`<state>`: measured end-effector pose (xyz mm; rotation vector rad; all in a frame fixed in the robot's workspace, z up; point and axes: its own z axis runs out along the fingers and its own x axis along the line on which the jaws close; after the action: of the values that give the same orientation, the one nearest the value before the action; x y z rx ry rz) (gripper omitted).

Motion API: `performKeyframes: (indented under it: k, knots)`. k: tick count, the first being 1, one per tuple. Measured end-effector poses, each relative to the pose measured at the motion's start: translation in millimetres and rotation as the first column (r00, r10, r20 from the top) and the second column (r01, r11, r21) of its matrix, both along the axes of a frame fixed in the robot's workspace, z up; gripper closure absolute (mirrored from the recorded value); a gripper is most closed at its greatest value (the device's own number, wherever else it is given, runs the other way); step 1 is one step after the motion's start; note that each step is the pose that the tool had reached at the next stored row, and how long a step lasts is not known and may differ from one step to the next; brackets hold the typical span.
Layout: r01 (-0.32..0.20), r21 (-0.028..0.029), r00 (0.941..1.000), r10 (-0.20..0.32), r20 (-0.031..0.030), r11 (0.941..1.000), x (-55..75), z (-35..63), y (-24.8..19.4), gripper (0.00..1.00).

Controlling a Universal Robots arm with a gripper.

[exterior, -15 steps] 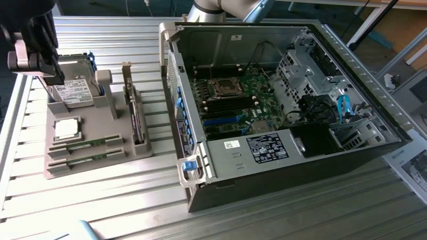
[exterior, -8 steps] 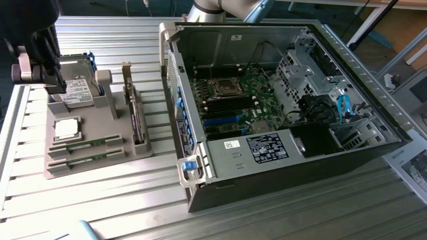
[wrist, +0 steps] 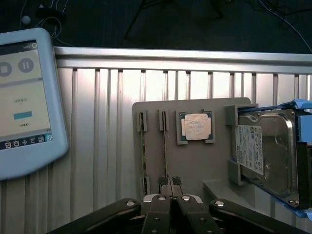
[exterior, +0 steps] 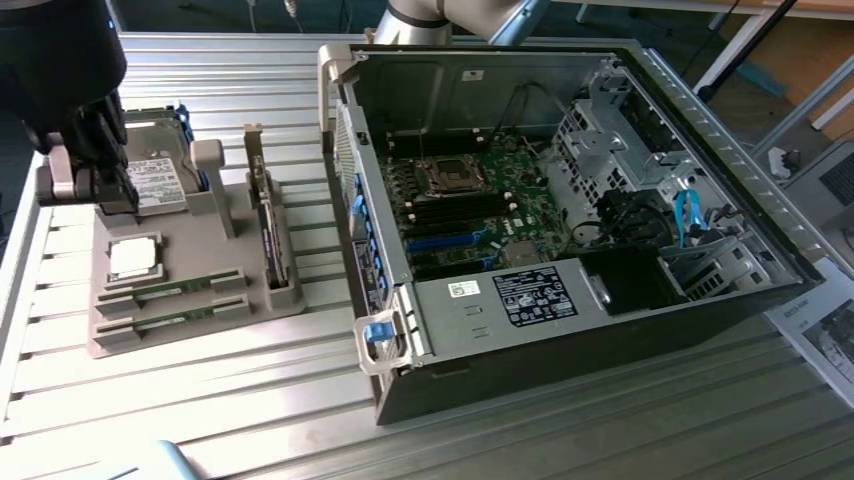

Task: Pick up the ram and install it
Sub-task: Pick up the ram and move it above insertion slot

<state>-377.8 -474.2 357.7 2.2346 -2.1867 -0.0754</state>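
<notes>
Two green ram sticks stand on edge in slots of the grey holder block (exterior: 200,255); one ram stick (exterior: 174,292) sits near the block's front, and I see a ram stick (wrist: 165,151) edge-on in the wrist view. My gripper (exterior: 118,200) hangs above the block at the exterior view's left, apart from the sticks. In the wrist view my gripper (wrist: 169,182) is shut with nothing between its fingertips, which sit just over the end of that stick's slot. The open computer case (exterior: 694,110) lies at the exterior view's right, its motherboard (exterior: 467,200) exposed.
On the same block rest a square silver processor (wrist: 196,126) and a silver hard drive (wrist: 265,151) in a blue-edged bracket. A pale tablet with a lit screen (wrist: 24,107) lies on the ribbed metal table (exterior: 240,410). A tall upright holder (exterior: 271,235) stands beside the case.
</notes>
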Motion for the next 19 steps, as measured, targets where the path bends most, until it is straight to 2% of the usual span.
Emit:
performKeyframes:
  k: [1,10,11,17,18,19]
  knots:
    - [0.000,-0.0001,1.0000,0.000,-0.0002,1.0000,0.0,-2.7,-2.0,0.90]
    - [0.000,-0.0001,1.0000,0.000,-0.0001,1.0000,0.0,-3.5,-2.2,0.89]
    - [0.000,-0.0001,1.0000,0.000,-0.0001,1.0000,0.0,-3.5,-2.2,0.83]
    - [0.000,-0.0001,1.0000,0.000,-0.0001,1.0000,0.0,-3.5,-2.3,0.81]
    - [0.000,-0.0001,1.0000,0.000,-0.0001,1.0000,0.0,-3.5,-2.3,0.75]
    - [0.000,-0.0001,1.0000,0.000,-0.0001,1.0000,0.0,-3.6,-2.3,0.75]
